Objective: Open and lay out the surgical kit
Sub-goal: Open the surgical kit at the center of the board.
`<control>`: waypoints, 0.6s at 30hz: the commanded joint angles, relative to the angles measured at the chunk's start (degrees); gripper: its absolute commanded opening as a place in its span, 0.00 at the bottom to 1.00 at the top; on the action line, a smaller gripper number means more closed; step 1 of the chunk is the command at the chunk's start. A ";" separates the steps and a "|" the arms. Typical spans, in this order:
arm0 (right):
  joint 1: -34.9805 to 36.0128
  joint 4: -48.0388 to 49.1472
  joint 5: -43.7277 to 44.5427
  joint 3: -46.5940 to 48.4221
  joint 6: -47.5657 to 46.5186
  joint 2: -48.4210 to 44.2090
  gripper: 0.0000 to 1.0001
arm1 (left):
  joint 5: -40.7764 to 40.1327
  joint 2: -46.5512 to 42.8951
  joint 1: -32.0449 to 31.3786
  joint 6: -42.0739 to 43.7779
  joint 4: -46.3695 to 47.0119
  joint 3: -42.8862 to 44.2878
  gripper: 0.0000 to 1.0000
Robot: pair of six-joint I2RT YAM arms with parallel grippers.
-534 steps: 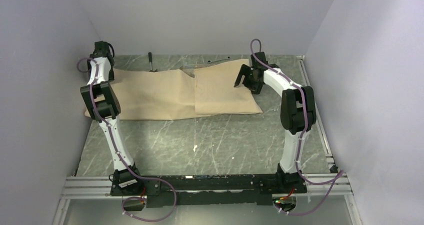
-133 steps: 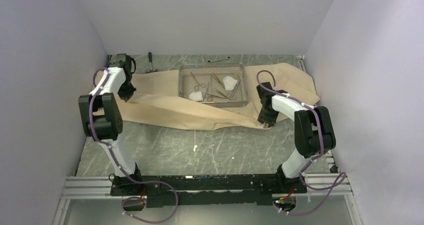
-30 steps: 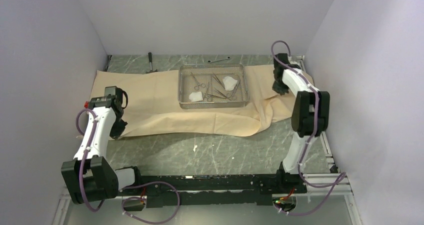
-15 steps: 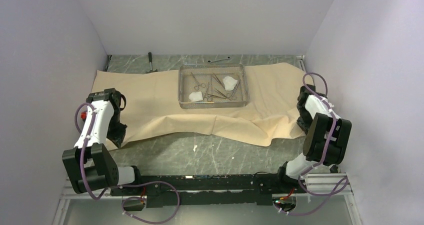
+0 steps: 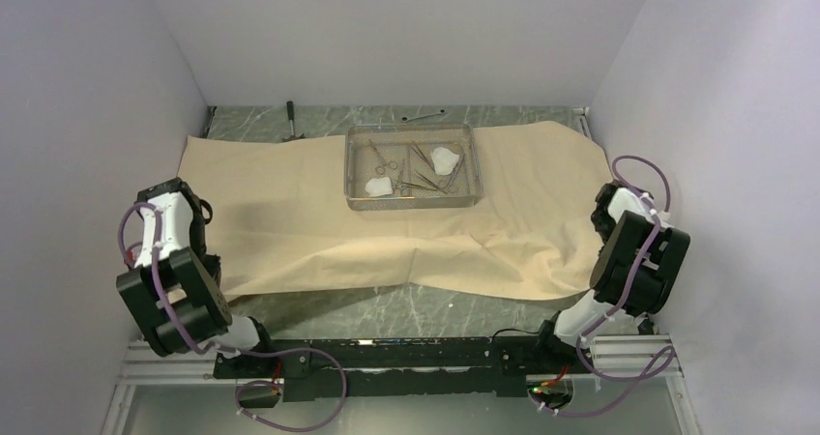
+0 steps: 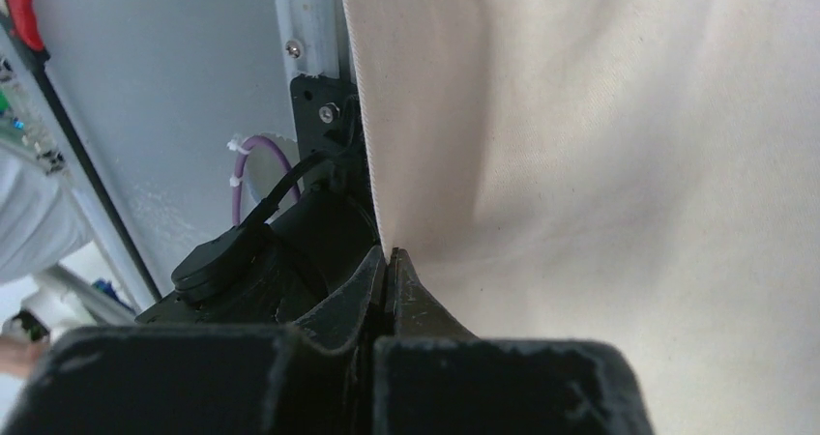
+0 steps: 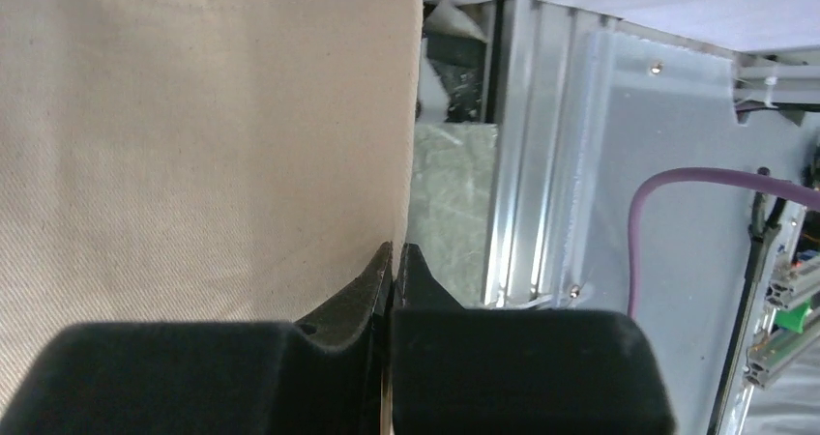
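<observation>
The tan wrap sheet (image 5: 290,213) lies spread across the table. On its far middle stands the steel wire-mesh tray (image 5: 349,169), holding ring-handled clamps (image 5: 387,164) and white gauze pads (image 5: 445,158). My left gripper (image 5: 209,264) sits at the sheet's near-left edge. In the left wrist view my left gripper (image 6: 389,257) is shut on the sheet (image 6: 600,164) at its edge. My right gripper (image 5: 601,230) is at the sheet's right edge. In the right wrist view my right gripper (image 7: 396,251) is likewise shut on the sheet (image 7: 193,145) at its edge.
A dark-handled hammer (image 5: 291,121) and a thin wrench (image 5: 423,116) lie on the bare table behind the sheet. Walls close in on both sides and the back. An aluminium rail (image 5: 406,358) runs along the near edge; another rail (image 7: 541,164) lies beside my right gripper.
Both arms have drawn back toward the near edge, pulling the sheet's front edge with them. The sheet now lies flatter and reaches nearer. The tray has stayed put.
</observation>
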 commanded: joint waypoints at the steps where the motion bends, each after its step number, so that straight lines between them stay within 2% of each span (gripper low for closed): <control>1: -2.53 -5.35 5.65 3.05 5.19 0.69 0.00 | -0.96 4.60 4.41 -0.59 -1.76 0.56 0.00; 11: -3.77 -18.27 14.47 8.76 17.67 6.12 0.00 | -9.55 13.24 8.91 -3.29 -3.18 4.14 0.00; 13: -3.76 -19.81 15.39 9.27 19.59 6.47 0.00 | -10.66 14.26 8.99 -3.98 -3.29 4.21 0.06; 15: -3.77 -20.56 15.91 9.55 20.59 6.69 0.00 | -11.18 14.72 9.00 -4.78 -3.32 3.94 0.17; 17: -3.77 -21.22 16.14 9.59 21.44 6.75 0.08 | -11.42 14.93 9.00 -5.31 -3.43 3.60 0.28; 18: -3.76 -21.23 16.20 9.56 21.57 6.69 0.16 | -11.40 14.81 9.00 -5.23 -3.35 3.40 0.35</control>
